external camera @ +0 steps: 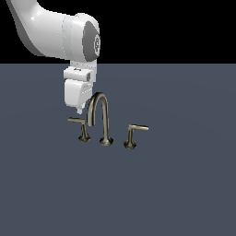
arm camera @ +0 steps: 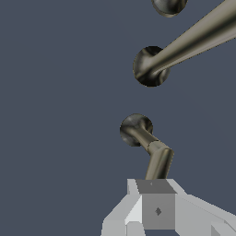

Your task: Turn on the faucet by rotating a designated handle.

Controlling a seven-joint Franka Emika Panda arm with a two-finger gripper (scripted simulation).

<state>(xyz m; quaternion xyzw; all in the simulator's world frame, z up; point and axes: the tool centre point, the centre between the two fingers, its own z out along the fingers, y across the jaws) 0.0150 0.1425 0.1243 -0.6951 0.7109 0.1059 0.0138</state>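
Wrist view shows the fingers (arm camera: 156,203) right at the end of the handle (arm camera: 158,162): the bar runs from its flared base through a bend toward the grey finger block and disappears behind it. Only that block is visible, so I cannot tell whether the fingers are spread or closed, nor whether they actually touch the bar.

Further out in this view sit the base of the spout (arm camera: 150,67), with its tube sweeping away, and at the frame edge the base of the twin handle (arm camera: 168,5).

In the exterior view the fingers (external camera: 79,110) hang just above the bar tip of the handle (external camera: 78,123), which stands at the exterior view's left of the faucet (external camera: 102,120), its bar pointing to that same side. The twin handle (external camera: 133,133) stands on the other side of the spout, bar pointing the opposite way, well clear of the arm. All three pieces stand on the plain dark counter (external camera: 175,193).

This looks like the end of the approach, with the turn itself not yet begun. The next move likely calls for settling against the outer end of the bar and pushing it sideways in an arc about the stem, staying near the tip for leverage and avoiding the spout just beside it.
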